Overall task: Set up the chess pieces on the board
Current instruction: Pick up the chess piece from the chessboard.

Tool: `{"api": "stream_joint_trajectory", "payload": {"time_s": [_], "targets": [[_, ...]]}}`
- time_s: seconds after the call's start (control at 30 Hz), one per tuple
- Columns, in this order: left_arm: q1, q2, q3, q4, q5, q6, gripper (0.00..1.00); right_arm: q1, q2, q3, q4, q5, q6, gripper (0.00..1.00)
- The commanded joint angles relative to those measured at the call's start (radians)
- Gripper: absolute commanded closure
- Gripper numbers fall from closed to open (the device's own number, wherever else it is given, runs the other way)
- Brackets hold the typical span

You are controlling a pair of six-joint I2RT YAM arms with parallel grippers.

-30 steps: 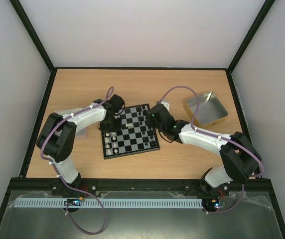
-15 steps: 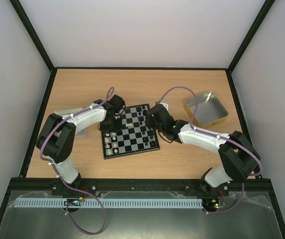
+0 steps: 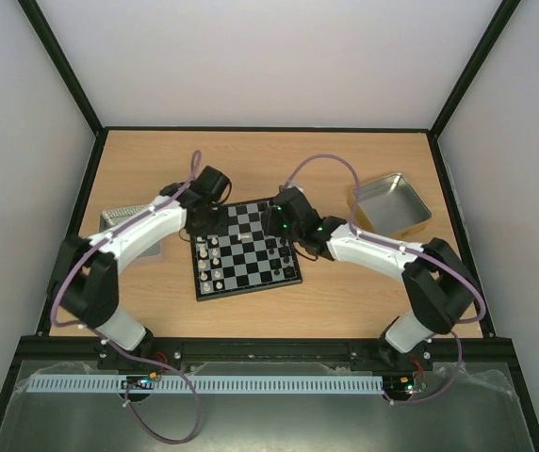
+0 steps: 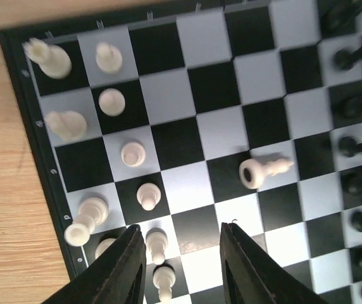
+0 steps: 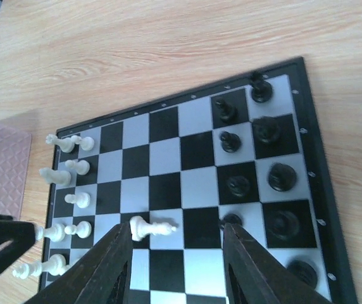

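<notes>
Though higher over the board (image 4: 216, 130) than before, both jaws apart, empty; white piece (image 4: 263, 171) seemingly toppled.

Board (image 5: 197, 152): black/light grey checks, thin black rim with pale tick marks.
Cream-white chess pieces (image 4: 133, 154); black chess pieces (image 5: 281, 177), glossy.
Table (image 3: 345, 160): tan wood grain.
Open tin (image 3: 389, 202): silver inside, brass-gold wall.
Flat tin (image 5: 0, 168): pinkish-silver, embossed diamond pattern.
Arms (image 3: 147, 226): white shells, black joints.
Cables (image 3: 321, 160): purple.
Left gripper (image 4: 180, 229), right gripper (image 5: 176, 228): black fingers.
</notes>
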Motion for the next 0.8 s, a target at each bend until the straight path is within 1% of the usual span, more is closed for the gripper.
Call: {"api": "stream_joint_trajectory", "payload": {"time_s": [0.0, 0.2, 0.33, 0.4, 0.6, 0.77], "targets": [[0.033, -0.156, -0.067, 0.104, -0.037, -0.055, 0.64, 0.039, 0.096, 0.123, -0.091, -0.002, -0.056, 0.61], [0.133, -0.366, -0.210, 0.228, -0.037, -0.083, 0.59, 0.093, 0.262, 0.302, -0.225, 0.069, -0.054, 0.60], [0.207, -0.451, -0.295, 0.281, 0.014, -0.084, 0.56, 0.106, 0.361, 0.414, -0.310, 0.119, -0.035, 0.59], [0.235, -0.467, -0.317, 0.300, 0.058, -0.073, 0.56, 0.111, 0.407, 0.467, -0.365, 0.140, -0.030, 0.59], [0.263, -0.457, -0.344, 0.316, 0.124, -0.046, 0.57, 0.128, 0.503, 0.575, -0.466, 0.207, -0.009, 0.59], [0.277, -0.455, -0.354, 0.322, 0.144, -0.032, 0.57, 0.146, 0.579, 0.640, -0.535, 0.225, -0.025, 0.60]]}}
